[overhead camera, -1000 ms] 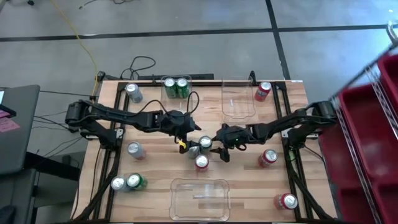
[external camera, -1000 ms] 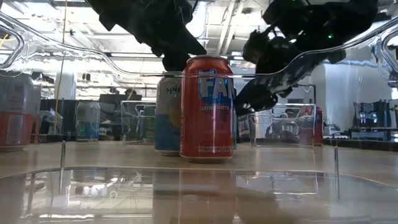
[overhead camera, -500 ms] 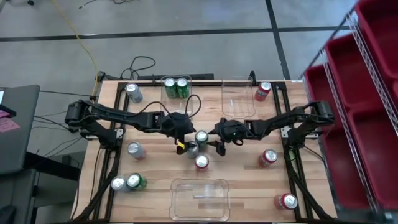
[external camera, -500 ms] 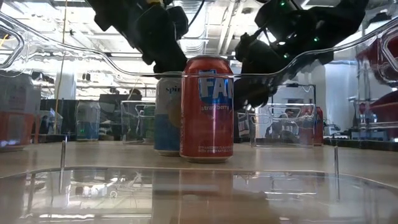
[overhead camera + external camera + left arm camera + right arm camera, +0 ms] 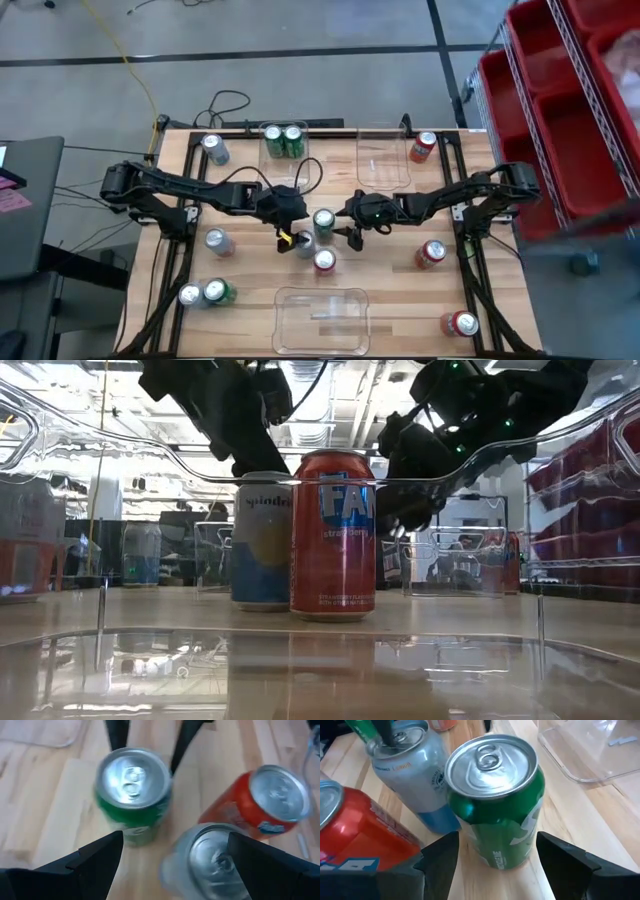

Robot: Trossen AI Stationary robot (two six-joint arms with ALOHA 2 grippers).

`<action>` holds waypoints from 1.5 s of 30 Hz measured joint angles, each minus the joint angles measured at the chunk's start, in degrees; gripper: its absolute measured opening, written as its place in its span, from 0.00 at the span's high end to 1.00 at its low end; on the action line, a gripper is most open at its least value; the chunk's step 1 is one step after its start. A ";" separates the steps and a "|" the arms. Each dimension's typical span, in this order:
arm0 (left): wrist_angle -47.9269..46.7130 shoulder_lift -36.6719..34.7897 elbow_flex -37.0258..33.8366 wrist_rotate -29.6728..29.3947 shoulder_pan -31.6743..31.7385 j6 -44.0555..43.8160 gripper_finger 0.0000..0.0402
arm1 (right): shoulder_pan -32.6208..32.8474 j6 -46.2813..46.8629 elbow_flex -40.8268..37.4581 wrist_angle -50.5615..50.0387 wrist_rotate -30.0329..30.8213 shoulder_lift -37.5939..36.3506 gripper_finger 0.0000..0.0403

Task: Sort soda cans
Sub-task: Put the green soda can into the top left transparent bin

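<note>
Three soda cans stand together at the table's middle: a green can (image 5: pixel 323 220), a silver can (image 5: pixel 304 244) and a red can (image 5: pixel 323 262). My right gripper (image 5: pixel 496 851) comes from the table's right and is shut on the green can (image 5: pixel 495 795). My left gripper (image 5: pixel 175 867) comes from the table's left and is open, one finger over the silver can's top. In the low view the red can (image 5: pixel 333 535) hides the green one. My right gripper pinches the green can's body (image 5: pixel 470 827) between its two fingers, one on each side, low on the can. The fingers slant down from the table's right. The can is upright; whether its base is clear of the table I cannot tell. My left gripper slants down from the table's left over the silver can. One finger (image 5: pixel 384 731) meets the can's top rim (image 5: pixel 395 744). The can stands upright on the table.
Clear bins stand at the far edge (image 5: pixel 385 160), at the near edge (image 5: pixel 320 320), and one with two green cans (image 5: pixel 283 140). Loose cans lie about: silver (image 5: pixel 218 242), silver and green (image 5: pixel 205 293), red (image 5: pixel 432 252), (image 5: pixel 462 323), (image 5: pixel 422 148). A red shelf cart (image 5: pixel 560 110) stands beyond the right edge.
My right gripper has gone toward the table's left and far edge with the green can, which now stands apart from the red can. My left gripper has tipped downward, and the silver can has slid a little toward the left and near edges. The red cart has rolled toward the far side.
</note>
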 joint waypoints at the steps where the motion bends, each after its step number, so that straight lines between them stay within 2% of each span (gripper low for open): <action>1: 0.03 0.00 0.00 0.02 -0.38 0.02 0.11 | 0.02 -0.01 0.00 0.03 0.00 -0.09 0.29; 12: 3.82 -0.79 -0.02 -0.11 -4.00 -0.59 0.11 | 1.33 -3.42 0.00 0.24 -0.72 -0.62 0.29; 20: 2.36 -5.24 -0.02 -8.17 -2.40 -0.64 0.11 | 1.19 -3.49 0.00 -1.24 0.30 -0.62 0.29; 27: 2.07 -3.21 -0.02 -5.82 0.94 -1.33 0.11 | -0.79 -2.62 0.00 -0.48 1.39 -0.62 0.29; 35: 3.59 -1.86 -0.02 -5.78 1.16 0.44 0.11 | -2.02 -3.70 0.02 4.85 1.40 -0.60 0.29; 45: 6.56 -1.86 -0.02 -7.42 1.21 2.65 0.11 | -2.05 -5.65 2.93 4.86 1.42 -0.55 0.29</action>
